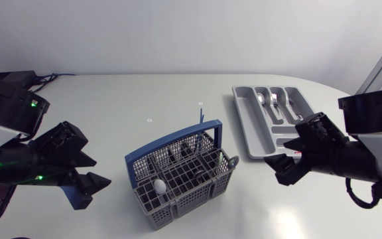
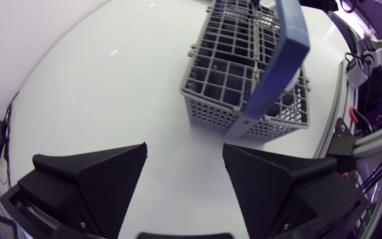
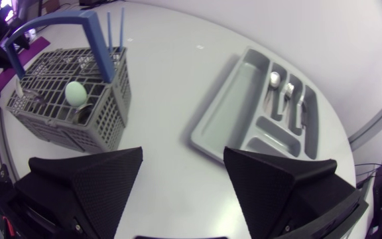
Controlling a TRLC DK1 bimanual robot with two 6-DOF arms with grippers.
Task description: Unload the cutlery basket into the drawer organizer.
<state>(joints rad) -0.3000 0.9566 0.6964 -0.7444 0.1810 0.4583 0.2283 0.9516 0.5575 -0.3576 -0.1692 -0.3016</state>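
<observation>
A grey cutlery basket [image 1: 178,202] with a blue handle [image 1: 171,141] stands mid-table, holding dark cutlery, a white egg-shaped piece [image 1: 159,187] and thin blue sticks [image 1: 201,114]. The grey drawer organizer [image 1: 251,126] lies to its right at the back, with metal cutlery [image 1: 274,103] in its narrow compartments. My left gripper [image 1: 101,171] hangs open left of the basket, nothing between its fingers. My right gripper [image 1: 282,147] is open too, at the organizer's near end. The left wrist view has the basket [image 2: 207,109] ahead of the open gripper [image 2: 184,159]. The right wrist view shows basket [image 3: 105,113] and organizer [image 3: 234,99] ahead of the gripper [image 3: 183,166].
White tabletop lies bare between the basket and the organizer and in front of both grippers. Cables and a dark box sit at the far left edge [image 1: 12,83]. A small ring mark is on the table behind the basket [image 1: 149,120].
</observation>
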